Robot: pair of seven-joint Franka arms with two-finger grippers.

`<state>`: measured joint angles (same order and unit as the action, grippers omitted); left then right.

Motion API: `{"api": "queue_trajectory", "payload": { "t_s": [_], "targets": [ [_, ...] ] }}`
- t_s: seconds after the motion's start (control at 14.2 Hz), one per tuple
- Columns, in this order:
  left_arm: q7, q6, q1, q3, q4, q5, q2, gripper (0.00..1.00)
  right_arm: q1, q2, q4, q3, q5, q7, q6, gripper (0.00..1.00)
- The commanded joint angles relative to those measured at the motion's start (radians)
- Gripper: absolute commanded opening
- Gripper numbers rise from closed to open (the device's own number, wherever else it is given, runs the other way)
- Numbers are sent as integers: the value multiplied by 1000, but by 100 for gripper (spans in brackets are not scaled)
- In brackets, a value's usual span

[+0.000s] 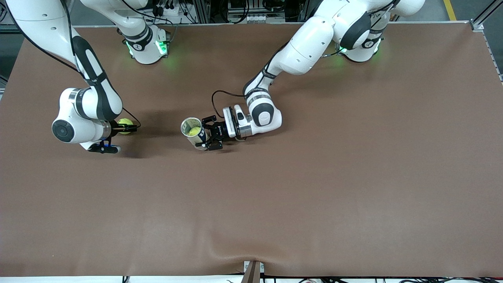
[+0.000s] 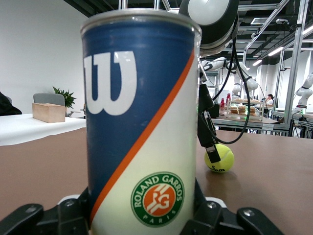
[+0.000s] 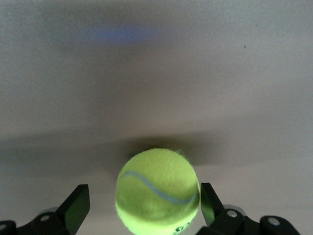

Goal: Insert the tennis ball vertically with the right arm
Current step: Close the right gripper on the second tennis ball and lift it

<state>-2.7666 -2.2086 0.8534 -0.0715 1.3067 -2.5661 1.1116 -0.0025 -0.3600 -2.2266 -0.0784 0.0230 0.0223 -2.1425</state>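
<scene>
Clamped upright in the left hand (image 1: 209,135), the can (image 1: 193,132) seemingly holds a ball, while toward the right arm's end the right hand (image 1: 127,127) straddles a tennis ball (image 1: 124,125), fingers wide.

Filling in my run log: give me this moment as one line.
left gripper: shut on upright blue-white can, ball inside | right gripper: open around yellow-green tennis ball on brown table

A: Brown cloth (image 1: 353,196) covers the whole table, and it's puckering at six o'clock, right above a small bracket (image 1: 253,271).

B: In the room there's a wooden box (image 2: 48,112) on a white tabletop (image 2: 24,129), with a plant (image 2: 63,96) at its one o'clock.
</scene>
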Motion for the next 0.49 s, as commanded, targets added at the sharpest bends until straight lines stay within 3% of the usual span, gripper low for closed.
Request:
{"api": "queue_trajectory", "payload": {
  "t_s": [0.0, 0.14, 0.21, 0.35, 0.42],
  "targets": [
    [-197, 10, 1, -8, -6, -121, 27, 73, -30, -7, -15, 14, 0, 31, -4, 100],
    [-197, 10, 1, -8, -6, -121, 27, 73, -51, -13, -13, 14, 2, 91, -4, 100],
    [-196, 10, 1, -7, -6, -121, 27, 73, -60, -16, -11, 16, 5, 106, -4, 93],
    [-197, 10, 1, -7, -6, -121, 27, 73, -59, -16, -7, 17, 12, 107, -4, 62],
    [-196, 10, 1, -7, -6, -121, 27, 72, -57, -14, -5, 17, 24, 107, -2, 55]
  ]
}}
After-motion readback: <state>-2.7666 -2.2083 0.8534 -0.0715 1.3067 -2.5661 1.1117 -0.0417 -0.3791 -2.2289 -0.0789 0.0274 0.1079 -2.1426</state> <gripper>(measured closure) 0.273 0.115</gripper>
